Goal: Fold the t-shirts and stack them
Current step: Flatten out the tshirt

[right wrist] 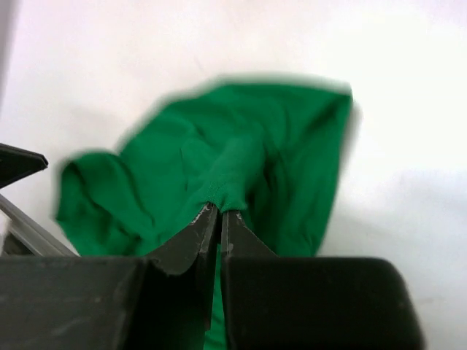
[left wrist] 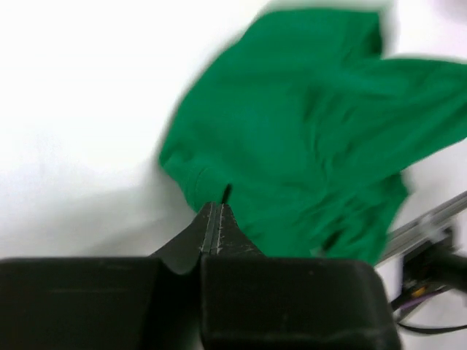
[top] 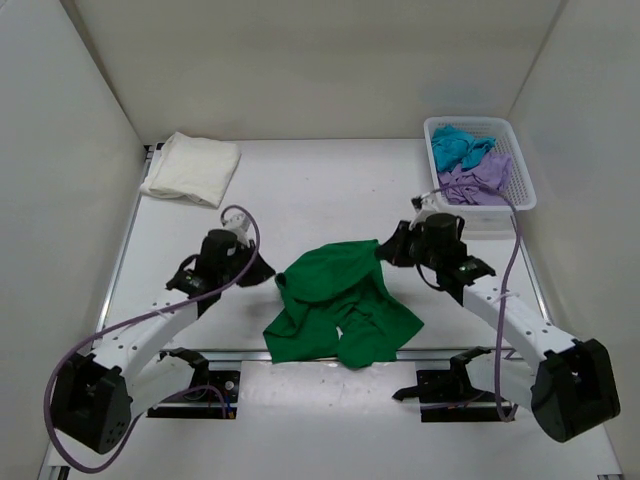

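Observation:
The bright green t-shirt [top: 340, 300] lies crumpled at the table's near middle. My right gripper [top: 385, 250] is shut on a bunched fold at its far right corner; in the right wrist view the cloth [right wrist: 241, 160] is pinched at the gripper [right wrist: 219, 211]. My left gripper [top: 268, 271] is shut with nothing between its jaws, right at the shirt's left edge; in the left wrist view the gripper [left wrist: 214, 208] is just short of the green cloth [left wrist: 306, 131]. The cream-white shirt [top: 192, 168] lies folded at the back left. The teal shirt [top: 458, 146] and lilac shirt [top: 478, 181] lie in the basket.
The white lattice basket [top: 522, 170] stands at the back right, just behind my right arm. White walls close in the table on the left, back and right. A dark rail and the arm bases [top: 440, 385] run along the near edge.

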Action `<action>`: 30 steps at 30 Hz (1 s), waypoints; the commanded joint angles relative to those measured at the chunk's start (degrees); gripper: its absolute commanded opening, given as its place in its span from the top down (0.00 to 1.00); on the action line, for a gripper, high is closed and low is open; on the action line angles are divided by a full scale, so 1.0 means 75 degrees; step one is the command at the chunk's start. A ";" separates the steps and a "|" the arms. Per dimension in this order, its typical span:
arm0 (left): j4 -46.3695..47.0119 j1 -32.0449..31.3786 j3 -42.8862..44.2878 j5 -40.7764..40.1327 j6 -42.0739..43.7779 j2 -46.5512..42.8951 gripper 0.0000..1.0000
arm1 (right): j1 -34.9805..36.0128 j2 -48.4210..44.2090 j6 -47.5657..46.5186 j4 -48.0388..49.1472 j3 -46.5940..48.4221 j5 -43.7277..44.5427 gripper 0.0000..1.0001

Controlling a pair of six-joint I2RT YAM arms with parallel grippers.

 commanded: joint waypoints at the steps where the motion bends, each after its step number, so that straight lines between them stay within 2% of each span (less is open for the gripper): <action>1: -0.0330 0.0466 0.1628 0.0338 0.0361 -0.0371 1.00 | 0.0031 -0.0546 -0.0248 -0.0521 0.1385 0.0301 1.00; 5: -0.0553 0.1682 0.2989 0.1556 0.0361 -0.0137 1.00 | 0.0498 -0.0571 -0.0704 -0.1470 0.3537 0.0850 1.00; 6: -0.0773 0.1906 0.3213 0.1454 0.0419 -0.0078 1.00 | 0.0755 -0.0465 -0.0833 -0.1820 0.4159 0.0933 1.00; 9: -0.1219 0.2247 0.4641 0.1301 0.0537 0.0133 1.00 | 0.1667 -0.0068 -0.1209 -0.2548 0.5717 0.1599 1.00; 12: -0.1490 0.2225 0.5312 0.1451 0.0561 0.0670 1.00 | 0.2641 0.0657 -0.1559 -0.3251 0.7369 0.2290 1.00; 14: -0.1105 0.2062 0.4755 0.2131 0.0223 0.0778 0.98 | 0.2960 0.1326 -0.1899 -0.3963 0.8590 0.2701 1.00; 16: -0.0603 0.1536 0.3492 0.1750 -0.0001 0.0429 0.89 | 0.3253 0.2296 -0.2262 -0.4526 1.0402 0.3263 1.00; 17: -0.0472 0.1383 0.3149 0.1560 -0.0025 0.0322 0.85 | 0.3242 0.2452 -0.2322 -0.4936 1.0782 0.3602 1.00; 19: -0.0086 0.1299 0.2037 0.1581 -0.0294 -0.0053 0.74 | 0.2346 0.3072 -0.2335 -0.5442 1.2023 0.3117 1.00; 20: -0.0073 0.1299 0.1811 0.1501 -0.0283 -0.0193 0.71 | 0.1609 0.3133 -0.2276 -0.5595 1.2144 0.2893 1.00; 21: -0.0084 0.1195 0.1484 0.1454 -0.0237 -0.0230 0.64 | 0.1277 0.3157 -0.2125 -0.5573 1.1983 0.2554 1.00; 22: -0.0200 0.0950 0.0971 0.1279 -0.0016 -0.0427 0.52 | -0.0374 0.2727 -0.1996 -0.5132 1.0334 0.1785 1.00; 24: -0.0248 0.0679 0.0546 0.0975 0.0150 -0.0546 0.39 | -0.1077 0.2257 -0.1774 -0.4578 0.8978 0.1113 1.00; 27: -0.0330 0.0514 0.0007 0.0342 0.0337 -0.0628 0.28 | -0.1946 0.1798 -0.1456 -0.3863 0.7171 0.0444 0.99; 28: -0.0249 0.0665 -0.0262 0.0351 0.0315 -0.0686 0.21 | -0.2065 0.1658 -0.1397 -0.3653 0.6620 0.0395 0.86; 29: -0.0167 0.0678 -0.0404 0.0433 0.0256 -0.0699 0.19 | -0.2124 0.1552 -0.1350 -0.3593 0.6162 0.0534 0.79; 30: -0.0120 0.0701 -0.0661 0.0468 0.0105 -0.0838 0.16 | -0.2067 0.1482 -0.1362 -0.3581 0.5971 0.0953 0.67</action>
